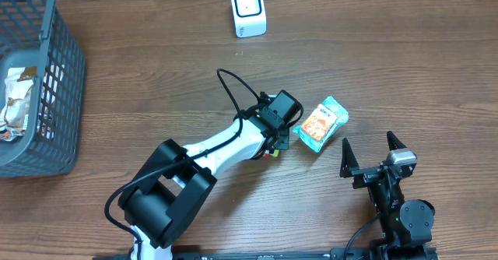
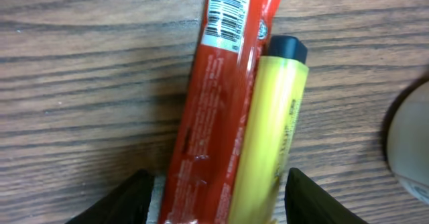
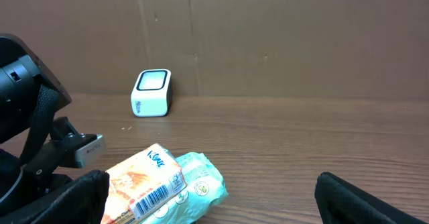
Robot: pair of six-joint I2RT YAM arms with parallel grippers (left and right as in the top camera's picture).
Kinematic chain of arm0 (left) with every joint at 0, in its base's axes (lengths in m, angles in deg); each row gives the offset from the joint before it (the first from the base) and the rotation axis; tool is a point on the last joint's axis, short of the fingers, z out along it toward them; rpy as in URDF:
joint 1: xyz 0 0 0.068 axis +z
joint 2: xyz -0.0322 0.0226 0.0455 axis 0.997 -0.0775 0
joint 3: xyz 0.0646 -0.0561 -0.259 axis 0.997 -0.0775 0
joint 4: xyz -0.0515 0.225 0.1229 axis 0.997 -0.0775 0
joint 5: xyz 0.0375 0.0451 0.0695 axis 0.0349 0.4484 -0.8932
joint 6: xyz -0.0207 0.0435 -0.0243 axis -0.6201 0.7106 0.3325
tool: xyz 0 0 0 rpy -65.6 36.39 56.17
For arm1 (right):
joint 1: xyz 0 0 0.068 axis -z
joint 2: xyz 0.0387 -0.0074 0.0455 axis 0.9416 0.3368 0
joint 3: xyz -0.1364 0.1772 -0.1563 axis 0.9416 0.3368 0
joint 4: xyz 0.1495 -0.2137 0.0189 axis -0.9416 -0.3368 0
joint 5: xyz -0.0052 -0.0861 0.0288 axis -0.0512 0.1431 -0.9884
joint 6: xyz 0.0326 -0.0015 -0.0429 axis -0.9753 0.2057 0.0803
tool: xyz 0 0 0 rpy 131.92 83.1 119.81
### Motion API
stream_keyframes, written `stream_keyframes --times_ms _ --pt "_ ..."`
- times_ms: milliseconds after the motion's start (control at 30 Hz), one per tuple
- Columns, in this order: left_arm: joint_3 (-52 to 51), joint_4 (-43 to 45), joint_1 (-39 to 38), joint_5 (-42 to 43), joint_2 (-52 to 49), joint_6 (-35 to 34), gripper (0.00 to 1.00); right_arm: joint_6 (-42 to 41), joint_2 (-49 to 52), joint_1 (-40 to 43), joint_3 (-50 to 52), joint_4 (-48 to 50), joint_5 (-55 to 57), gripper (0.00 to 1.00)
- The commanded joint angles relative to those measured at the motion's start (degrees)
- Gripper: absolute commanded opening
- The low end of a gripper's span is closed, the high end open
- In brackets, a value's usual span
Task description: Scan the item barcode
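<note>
1. Left wrist view: the left gripper (image 2: 220, 200) holds its jaws apart, straddling a red-wrapped bar (image 2: 214, 117) and a yellow tube (image 2: 275, 143) lying touching on the bench (image 2: 80, 83); neither is pinched.
2. Both lie well in front of the scanner (image 1: 248, 10). The bar's barcode (image 2: 224, 13) faces up rather than toward the scanner, so a lift and turn seems needed.
3. The right gripper (image 1: 367, 147), farther from the scanner, hangs wide open and empty, likely keeping clear.

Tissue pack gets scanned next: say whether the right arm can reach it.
Probably yes: right gripper open, bare table between it and the tissue pack, though the left gripper sits close beside it.
</note>
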Motion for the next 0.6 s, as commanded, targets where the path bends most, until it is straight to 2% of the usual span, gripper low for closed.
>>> stream_keyframes --times_ms 0,167,233,433,500,567 --pt "3.02 -0.57 1.70 0.04 -0.09 5.77 0.56 0.20 -0.20 0.15 0.61 0.24 0.52 1.00" --pt "9.31 -3.58 3.50 -0.46 2.95 13.18 0.65 0.20 -0.20 0.15 0.61 0.22 0.52 1.00" --pt "13.20 -6.67 4.61 -3.23 4.81 15.28 0.66 0.20 -0.20 0.15 0.61 0.22 0.52 1.00" --pt "27.04 -20.02 9.86 -18.75 10.78 20.06 0.59 0.20 -0.20 0.15 0.61 0.22 0.52 1.00" --pt "32.20 -22.32 12.87 -20.15 12.92 28.39 0.68 0.20 -0.20 0.15 0.61 0.22 0.52 1.00" --pt "36.79 -23.54 16.24 -20.20 14.95 35.12 0.85 0.20 -0.20 0.15 0.61 0.22 0.52 1.00"
